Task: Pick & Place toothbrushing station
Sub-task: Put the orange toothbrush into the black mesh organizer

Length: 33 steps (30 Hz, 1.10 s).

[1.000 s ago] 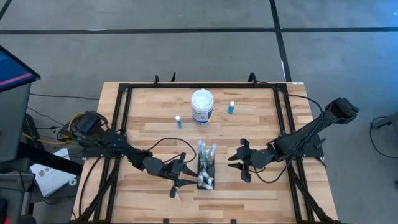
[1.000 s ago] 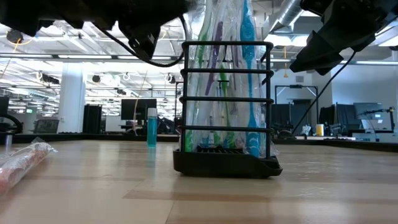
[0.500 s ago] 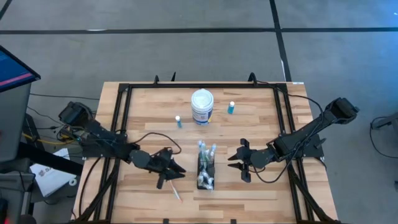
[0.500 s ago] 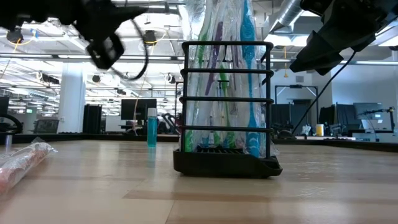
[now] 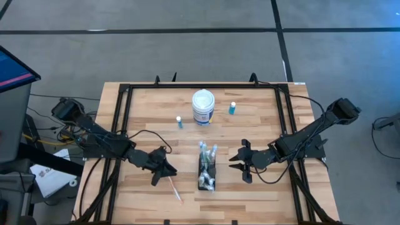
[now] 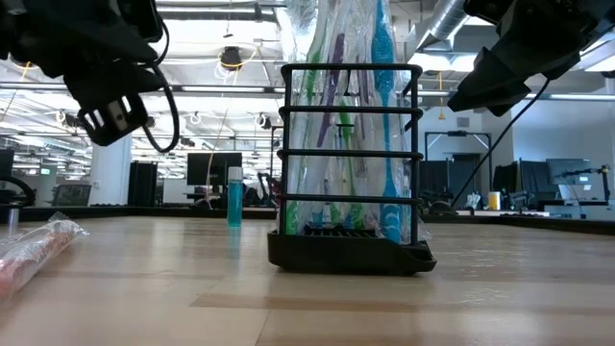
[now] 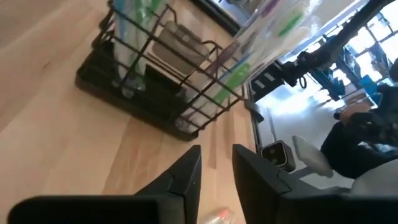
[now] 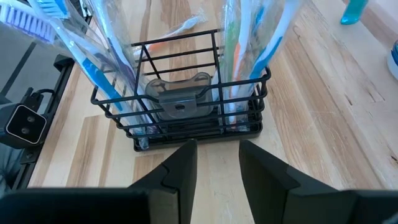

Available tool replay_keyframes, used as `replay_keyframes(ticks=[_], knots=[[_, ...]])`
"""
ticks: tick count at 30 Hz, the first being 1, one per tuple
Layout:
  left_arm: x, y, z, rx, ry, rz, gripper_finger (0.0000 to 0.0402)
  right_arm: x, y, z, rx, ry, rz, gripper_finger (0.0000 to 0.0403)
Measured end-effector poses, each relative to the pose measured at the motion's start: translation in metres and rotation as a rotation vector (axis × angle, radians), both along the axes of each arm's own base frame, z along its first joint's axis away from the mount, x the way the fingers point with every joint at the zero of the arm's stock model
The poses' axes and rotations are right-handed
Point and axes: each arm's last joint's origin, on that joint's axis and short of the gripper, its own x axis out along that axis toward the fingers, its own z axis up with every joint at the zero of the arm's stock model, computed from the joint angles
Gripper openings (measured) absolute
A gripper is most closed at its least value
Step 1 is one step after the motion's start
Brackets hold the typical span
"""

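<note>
The toothbrushing station [image 5: 206, 169] is a black wire holder standing on its base in the middle of the wooden table, with several wrapped toothbrushes upright in it. It also shows in the low view [image 6: 346, 245] and in both wrist views [image 7: 140, 81] [image 8: 186, 115]. My left gripper [image 5: 165, 167] is open and empty, left of the holder and pointing at it [image 7: 216, 152]. My right gripper [image 5: 236, 162] is open and empty just right of the holder [image 8: 216, 146]. Both hover above the table.
A wrapped toothbrush [image 5: 174, 189] lies flat on the table near my left gripper; it also shows in the low view [image 6: 29, 255]. A white round tub with a blue label [image 5: 203, 106] and two small blue bottles [image 5: 179, 122] [image 5: 232, 108] stand farther back. A black frame [image 5: 125, 94] edges the table.
My left gripper has drawn back toward the table's left edge, away from the holder. The holder and my right gripper have kept still.
</note>
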Motion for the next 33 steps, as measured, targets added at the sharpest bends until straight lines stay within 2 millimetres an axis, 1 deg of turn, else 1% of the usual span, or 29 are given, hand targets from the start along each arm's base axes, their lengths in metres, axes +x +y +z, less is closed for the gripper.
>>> replay_keyframes(ticks=[6,8,9,11,14,16,22,24,26,29,31,33], knots=[[-0.001,-0.001,-0.001,-0.056,0.045,-0.013,0.0063,0.0,0.0,0.0,0.0,0.0,0.0,0.0111],[0.001,-0.003,0.004,-0.076,0.049,-0.035,0.0054,0.0,0.0,0.0,0.0,0.0,0.0,0.0111],[0.004,-0.005,0.01,-0.088,0.035,-0.047,0.005,0.0,0.0,0.0,0.0,0.0,0.0,0.0111],[0.012,-0.01,0.026,-0.094,-0.022,-0.08,0.0042,0.0,0.0,0.0,0.0,0.0,0.0,0.0111],[0.023,-0.02,0.058,-0.075,-0.126,-0.156,0.0031,0.0,0.0,0.0,0.0,0.0,0.0,0.0111],[0.03,-0.028,0.078,-0.06,-0.159,-0.2,0.0023,0.0,0.0,0.0,0.001,0.0,0.0,0.0111],[0.048,-0.059,0.124,-0.006,-0.084,-0.242,0.0005,0.0,0.001,0.0,0.001,0.0,0.002,0.0111],[0.053,-0.066,0.135,0.016,-0.03,-0.258,0.0003,0.0,0.0,0.0,0.001,0.0,0.002,0.0111],[0.057,-0.07,0.139,0.006,0.067,-0.239,0.0003,0.0,0.001,0.0,0.001,0.0,0.003,0.0111],[0.057,-0.07,0.137,-0.059,0.236,-0.157,0.0002,-0.001,0.001,0.0,0.02,0.002,-0.006,0.0111],[0.052,-0.067,0.129,-0.116,0.383,-0.092,0.0002,-0.001,0.002,0.0,0.026,0.002,-0.006,0.0111],[0.046,-0.062,0.115,-0.144,0.521,-0.002,0.0002,-0.002,0.004,0.0,0.026,0.003,0.0,0.0111]])
